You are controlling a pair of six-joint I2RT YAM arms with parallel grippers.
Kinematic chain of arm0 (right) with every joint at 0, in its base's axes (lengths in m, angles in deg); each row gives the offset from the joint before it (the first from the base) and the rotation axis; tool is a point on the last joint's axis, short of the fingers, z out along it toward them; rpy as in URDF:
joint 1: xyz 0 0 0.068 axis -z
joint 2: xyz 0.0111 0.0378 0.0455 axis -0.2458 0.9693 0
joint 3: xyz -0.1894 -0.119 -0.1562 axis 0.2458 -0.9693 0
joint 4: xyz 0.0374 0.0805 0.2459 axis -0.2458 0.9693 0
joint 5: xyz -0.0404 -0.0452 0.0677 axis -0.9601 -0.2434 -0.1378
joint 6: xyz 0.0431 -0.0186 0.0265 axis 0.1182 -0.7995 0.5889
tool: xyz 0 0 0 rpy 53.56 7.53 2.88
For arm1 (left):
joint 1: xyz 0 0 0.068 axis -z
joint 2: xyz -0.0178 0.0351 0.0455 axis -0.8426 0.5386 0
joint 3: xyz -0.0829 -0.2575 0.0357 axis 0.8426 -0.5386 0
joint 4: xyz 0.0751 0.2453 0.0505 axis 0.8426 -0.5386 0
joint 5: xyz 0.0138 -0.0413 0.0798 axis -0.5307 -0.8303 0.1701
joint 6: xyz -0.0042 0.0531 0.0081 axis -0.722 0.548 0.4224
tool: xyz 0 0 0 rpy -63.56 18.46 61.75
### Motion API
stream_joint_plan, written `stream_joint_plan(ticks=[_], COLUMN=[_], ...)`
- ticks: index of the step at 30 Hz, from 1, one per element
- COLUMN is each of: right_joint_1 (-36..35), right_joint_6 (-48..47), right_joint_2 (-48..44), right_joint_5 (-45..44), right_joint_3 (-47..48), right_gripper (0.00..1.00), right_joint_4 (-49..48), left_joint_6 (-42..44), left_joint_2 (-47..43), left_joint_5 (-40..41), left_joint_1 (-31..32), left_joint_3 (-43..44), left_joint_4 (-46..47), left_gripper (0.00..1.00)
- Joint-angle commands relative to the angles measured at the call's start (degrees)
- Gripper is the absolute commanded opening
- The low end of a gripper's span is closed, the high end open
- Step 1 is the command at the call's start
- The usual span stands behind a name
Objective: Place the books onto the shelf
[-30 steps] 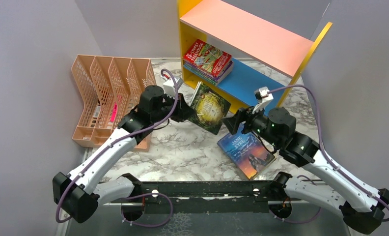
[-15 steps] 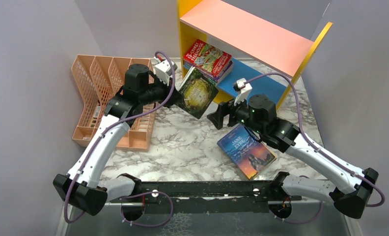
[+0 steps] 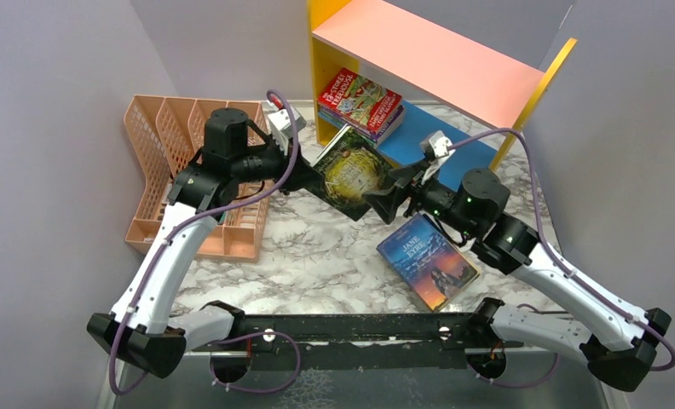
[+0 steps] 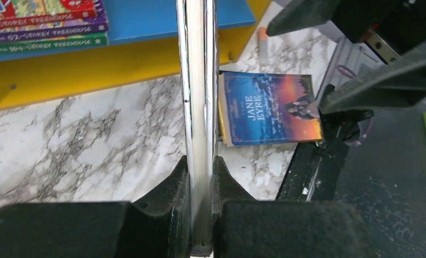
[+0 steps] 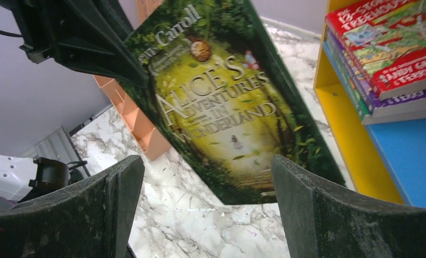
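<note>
My left gripper [image 3: 305, 177] is shut on the left edge of a dark green-gold "Alice's Adventures in Wonderland" book [image 3: 349, 173], held tilted above the marble in front of the shelf [image 3: 428, 60]. Between the left fingertips [image 4: 201, 177] I see that book edge-on [image 4: 199, 97]. My right gripper [image 3: 383, 204] stands open just off the book's lower right corner, its cover [image 5: 221, 102] filling the view beyond the empty fingers [image 5: 208, 209]. A blue "Jane Eyre" book [image 3: 426, 261] lies flat near the right arm. Treehouse books [image 3: 361, 104] are stacked on the shelf's blue lower board [image 3: 441, 136].
A peach mesh file rack [image 3: 193, 170] stands at the left, close behind the left arm. The shelf's yellow side panel [image 3: 539, 89] rises at the right. A black rail [image 3: 360, 328] runs along the near table edge between the arm bases.
The left gripper has lifted the green-gold book off the table and tilted it up. The right gripper has opened wider and swung left to the book's lower corner.
</note>
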Motion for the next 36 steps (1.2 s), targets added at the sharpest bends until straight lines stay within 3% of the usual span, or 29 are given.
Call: stream_joint_plan(ticks=[1,4,6,15,23,25,29,31,33,36], right_joint_1=[0.1,0.1,0.1,0.1,0.1,0.1,0.1,0.1,0.1,0.1], right_joint_6=[-4.2,-6.6,-8.5,-10.8,-9.3,-8.4,-5.3,-4.7,-3.8,-2.5], right_joint_2=[-4.6,-6.7,-6.8,-1.8,1.5,1.8,1.0,0.8,0.8,0.2], right_joint_5=[-0.4,0.3,5.2,16.2,33.1,33.7,32.1,31.9,30.0,26.6], right_joint_3=[1.3,1.2,2.3,6.8,8.8,8.2,6.7,6.7,7.2,6.2], right_gripper=[0.93,0.93,0.93,0.93,0.92,0.80,0.25,0.08,0.01,0.01], right_joint_4=[-2.0,-1.5,0.4,6.2,5.6,5.3,3.6,3.9,4.4,2.6], left_joint_6=[0.2,3.8,6.4,14.0,17.9,17.9,17.8,17.7,16.7,13.6], left_joint_2=[-5.7,-8.8,-10.7,-15.1,-18.4,-18.7,-19.2,-19.6,-19.7,-19.3], left_joint_5=[-9.5,-12.5,-14.4,-20.5,-23.4,-23.4,-22.7,-21.0,-18.8,-14.6], left_joint_1=[-0.1,-0.1,-0.1,-0.1,-0.1,-0.1,-0.1,-0.1,-0.1,-0.1], left_joint_3=[2.2,-0.6,-2.1,-5.3,-7.0,-7.1,-7.3,-7.8,-8.2,-8.3], left_joint_4=[2.3,2.2,2.1,2.1,1.5,1.5,1.4,1.4,1.4,1.9], left_gripper=[0.00,0.00,0.00,0.00,0.00,0.00,0.00,0.00,0.00,0.23])
